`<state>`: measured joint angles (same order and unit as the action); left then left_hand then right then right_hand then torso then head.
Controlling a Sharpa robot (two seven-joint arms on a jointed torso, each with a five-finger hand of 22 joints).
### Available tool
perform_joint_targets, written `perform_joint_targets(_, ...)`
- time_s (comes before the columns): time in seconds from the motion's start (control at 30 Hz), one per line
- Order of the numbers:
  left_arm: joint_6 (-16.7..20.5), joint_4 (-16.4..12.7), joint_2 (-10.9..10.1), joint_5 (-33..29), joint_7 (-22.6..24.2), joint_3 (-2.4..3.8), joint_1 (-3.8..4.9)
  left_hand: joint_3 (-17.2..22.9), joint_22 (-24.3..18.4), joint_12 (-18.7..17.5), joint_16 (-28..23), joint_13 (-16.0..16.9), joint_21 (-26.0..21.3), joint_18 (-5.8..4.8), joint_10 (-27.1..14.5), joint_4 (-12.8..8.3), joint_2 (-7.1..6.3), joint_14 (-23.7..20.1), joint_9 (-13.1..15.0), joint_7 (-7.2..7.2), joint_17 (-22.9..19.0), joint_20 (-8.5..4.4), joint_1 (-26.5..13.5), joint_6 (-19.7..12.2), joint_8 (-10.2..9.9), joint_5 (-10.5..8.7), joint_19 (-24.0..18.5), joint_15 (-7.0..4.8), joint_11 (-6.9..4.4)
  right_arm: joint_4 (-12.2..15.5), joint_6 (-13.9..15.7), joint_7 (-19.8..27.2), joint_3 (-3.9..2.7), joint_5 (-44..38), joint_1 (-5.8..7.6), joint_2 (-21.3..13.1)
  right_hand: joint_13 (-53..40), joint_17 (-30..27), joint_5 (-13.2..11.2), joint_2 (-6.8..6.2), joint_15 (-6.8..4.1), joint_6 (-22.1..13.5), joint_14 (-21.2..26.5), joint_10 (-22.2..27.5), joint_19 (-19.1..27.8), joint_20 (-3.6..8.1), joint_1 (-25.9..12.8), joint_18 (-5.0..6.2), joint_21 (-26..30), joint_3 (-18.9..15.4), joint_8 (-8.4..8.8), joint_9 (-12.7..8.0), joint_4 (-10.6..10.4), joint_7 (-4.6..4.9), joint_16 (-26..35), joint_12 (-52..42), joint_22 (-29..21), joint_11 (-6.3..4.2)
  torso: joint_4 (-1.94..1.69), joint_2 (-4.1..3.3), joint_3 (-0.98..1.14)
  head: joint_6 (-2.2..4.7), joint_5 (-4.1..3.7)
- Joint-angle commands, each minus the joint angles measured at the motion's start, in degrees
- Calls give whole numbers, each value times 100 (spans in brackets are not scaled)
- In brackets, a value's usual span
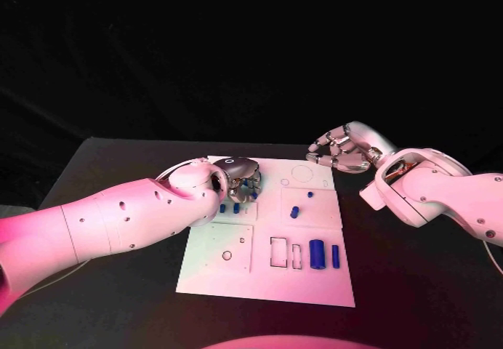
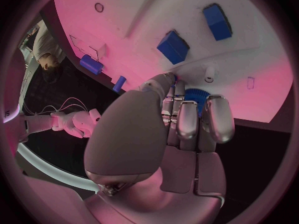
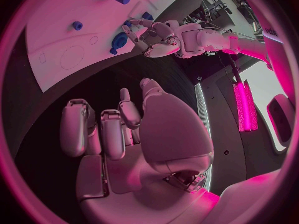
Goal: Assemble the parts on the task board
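Observation:
The white task board (image 1: pixel 220 262) lies in the middle of the black table. My left hand (image 1: pixel 239 177) is over the board's far left part, fingers curled down at a small blue piece, beside a blue toothed round part (image 2: pixel 193 97) that lies free. The right wrist view shows that same left hand (image 3: pixel 151 35) with the round part (image 3: pixel 118 40) beside its fingertips. My right hand (image 1: pixel 341 153) hovers off the board's far right corner, fingers curled in and holding nothing.
Two blue cylinders (image 1: pixel 317 254) lie on their sides near the board's front right, and a small blue piece (image 1: pixel 294 212) sits mid-board. Two blue blocks (image 2: pixel 173 46) and a white peg (image 2: pixel 210 73) lie close to my left hand. Black table surrounds the board.

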<state>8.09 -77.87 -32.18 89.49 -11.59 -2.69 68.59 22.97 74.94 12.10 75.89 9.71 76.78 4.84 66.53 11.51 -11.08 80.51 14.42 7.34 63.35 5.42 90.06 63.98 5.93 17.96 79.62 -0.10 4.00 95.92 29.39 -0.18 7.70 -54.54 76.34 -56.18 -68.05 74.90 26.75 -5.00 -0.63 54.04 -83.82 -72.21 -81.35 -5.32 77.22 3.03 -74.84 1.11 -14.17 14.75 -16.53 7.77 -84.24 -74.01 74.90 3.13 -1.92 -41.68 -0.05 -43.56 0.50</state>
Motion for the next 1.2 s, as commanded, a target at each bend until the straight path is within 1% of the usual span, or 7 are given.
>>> perform_joint_targets(0.03, 298, -46, -33, -201, 117, 2, -18, 43, 476, -49, 32, -12, 57, -117, 69, -20, -29, 41, -9, -2, 22, -4, -69, 51, -35, -25, 53, -4, -10, 5, -4, 50, -1, -34, -3, 3, -7, 630, 32, 21, -38, -9, -399, 22, 27, 7, -24, 67, 34, -19, -29, 7, 16, -8, 25, 8, 640, -6, -1, 2, -2, 15, 4)
perform_joint_targets(0.17, 480, -159, -138, -313, 152, 22, -22, 62, 498, -75, 45, -15, 82, -123, 96, -36, -39, 60, -16, -1, 34, -7, -84, 72, -42, -26, 73, -7, -12, -6, 3, 53, -1, -34, -3, 8, -7, 630, 32, 21, -38, -9, -399, 22, 27, 7, -24, 67, 34, -19, -29, 7, 16, -8, 25, 8, 640, -6, -3, 4, -4, 29, -3)
perform_joint_targets(0.5, 626, -448, -403, -502, 133, 159, -21, 83, 533, -114, 63, -19, 123, -133, 136, -50, -54, 87, -28, 4, 49, -11, -122, 101, -54, -29, 107, -10, -12, -45, 17, 62, -1, -34, -3, 19, -7, 630, 32, 21, -38, -9, -399, 22, 27, 7, -24, 67, 34, -19, -29, 7, 16, -8, 25, 8, 640, -6, -12, 9, -8, 60, 10)
perform_joint_targets(0.67, 579, -606, -569, -586, 82, 212, -19, 87, 540, -123, 64, -19, 132, -136, 146, -52, -57, 92, -30, 5, 48, -12, -134, 110, -57, -30, 114, -10, -13, -52, 15, 63, -1, -34, -3, 22, -7, 630, 32, 21, -38, -9, -399, 22, 27, 7, -24, 67, 34, -19, -29, 7, 16, -8, 25, 8, 640, -6, -6, 0, -4, 75, 22)
perform_joint_targets(0.8, 474, -653, -679, -645, 30, 227, -19, 90, 544, -133, 58, -20, 136, -137, 157, -54, -63, 93, -34, 3, 32, -13, -147, 118, -60, -32, 118, -11, -14, -49, 14, 57, -1, -34, -4, 21, -7, 630, 32, 21, -38, -9, -399, 22, 27, 7, -24, 67, 34, -19, -29, 7, 16, -8, 25, 8, 640, -6, -11, -6, 1, 90, 22)
perform_joint_targets(0.97, 382, -668, -835, -689, -2, 234, -20, 90, 542, -150, 50, -21, 133, -136, 165, -54, -75, 91, -39, 2, 12, -13, -170, 124, -67, -34, 115, -11, -14, -42, 11, 53, -1, -34, -4, 12, -7, 630, 32, 21, -38, -9, -399, 22, 27, 7, -24, 67, 34, -19, -29, 7, 16, -8, 25, 8, 640, -6, -16, -4, -11, 71, 14)
perform_joint_targets(1.2, 323, -663, -962, -730, -29, 235, -21, 90, 543, -154, 47, -22, 133, -136, 168, -53, -78, 91, -40, 2, 6, -13, -178, 125, -69, -35, 116, -11, -13, -37, 9, 54, -1, -34, -4, 3, -7, 630, 32, 21, -38, -9, -399, 22, 27, 7, -24, 67, 34, -19, -29, 7, 16, -8, 25, 8, 640, -6, -6, -5, -9, 60, 6)
